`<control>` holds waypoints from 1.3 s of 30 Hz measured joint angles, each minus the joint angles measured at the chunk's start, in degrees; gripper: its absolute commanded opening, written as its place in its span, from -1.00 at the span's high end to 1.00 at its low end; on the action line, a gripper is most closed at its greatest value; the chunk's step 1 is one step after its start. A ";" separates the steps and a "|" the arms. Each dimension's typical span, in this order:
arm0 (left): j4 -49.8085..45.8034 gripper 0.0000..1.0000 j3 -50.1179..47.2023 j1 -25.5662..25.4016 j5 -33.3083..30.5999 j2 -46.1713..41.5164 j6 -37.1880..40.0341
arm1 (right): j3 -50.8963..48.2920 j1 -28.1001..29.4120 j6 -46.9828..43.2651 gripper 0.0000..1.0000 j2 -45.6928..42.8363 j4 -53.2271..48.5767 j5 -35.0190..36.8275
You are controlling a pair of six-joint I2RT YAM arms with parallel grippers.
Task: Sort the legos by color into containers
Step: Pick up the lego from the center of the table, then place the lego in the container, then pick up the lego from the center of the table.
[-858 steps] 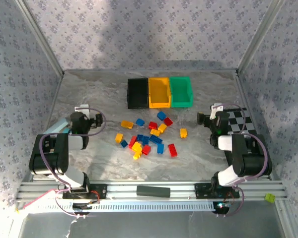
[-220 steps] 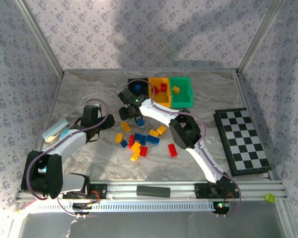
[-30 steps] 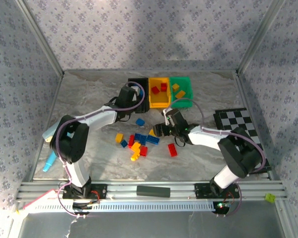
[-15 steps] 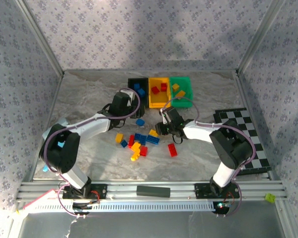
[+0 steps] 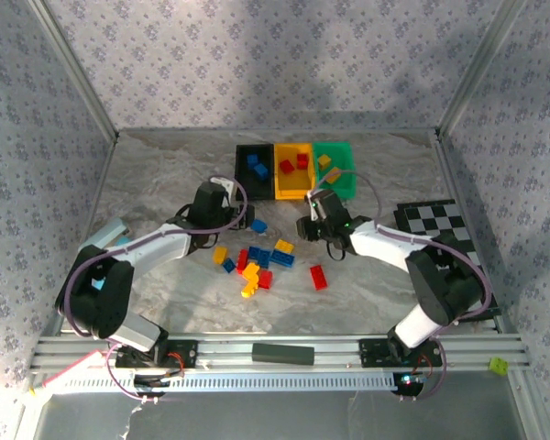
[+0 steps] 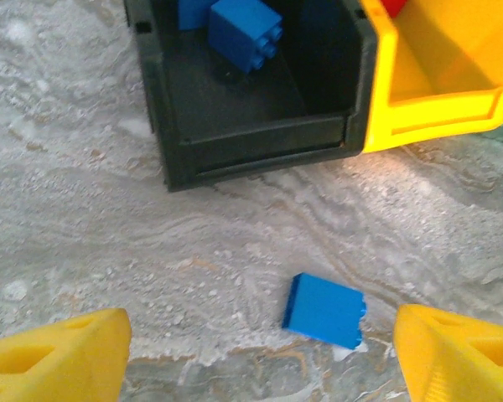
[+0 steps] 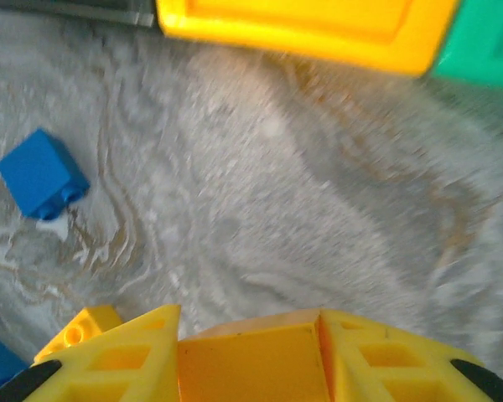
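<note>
yellow brick (image 7: 247,373) sits pinched in the right tool (image 7: 247,350), jaws narrow around it, likely bound for the green bin (image 5: 333,147) where yellows lie. left tool (image 6: 260,356) hangs wide over a loose blue brick (image 6: 323,310) just before the black bin (image 6: 260,155), placed to straddle it. the held brick's lower end is cut off; the unsorted pile (image 5: 257,261) lies on the bench (image 5: 165,179).

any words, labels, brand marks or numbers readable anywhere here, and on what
None can be read.
The black bin, yellow-orange bin, green bin and checkered board carry no lettering.
Any stud marks on the blue brick, or on the yellow brick in the right gripper, are too small to tell.
</note>
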 measured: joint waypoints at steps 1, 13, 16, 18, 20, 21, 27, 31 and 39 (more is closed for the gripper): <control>0.11 -0.63 -0.55 0.17 0.02 0.00 -0.02 | 1.53 -0.92 -0.50 0.20 -0.22 -0.92 0.28; 0.98 -0.63 -1.20 0.33 0.74 -0.02 -0.07 | 25.46 -11.04 -5.92 0.08 9.05 -6.43 4.83; 1.05 -0.63 -1.20 0.33 0.98 -0.07 -0.09 | 30.64 -12.20 -7.45 -0.19 14.47 -8.35 5.70; 1.03 -0.63 -1.20 0.33 1.16 -0.17 -0.09 | 32.72 -12.79 -7.82 -0.28 17.25 -9.73 5.86; 1.07 -0.63 -1.25 0.33 1.18 -0.39 -0.09 | 33.03 -13.16 -7.85 -0.31 18.58 -11.02 5.81; 1.20 -0.63 -1.27 0.33 1.18 -0.48 -0.09 | 32.72 -13.27 -7.82 -0.32 18.58 -11.39 5.84; 1.62 -0.63 -1.38 0.44 2.16 -0.52 -0.11 | 26.53 -12.46 -7.76 -0.36 13.68 -10.45 5.35; 1.95 -0.63 -1.38 0.44 2.93 -0.26 -0.13 | 18.03 -12.24 -7.65 -0.38 6.69 -7.78 3.76; 2.99 -0.63 -1.99 0.44 3.32 -0.28 -0.15 | 1.99 -9.86 -6.51 -0.40 -4.68 -3.78 1.95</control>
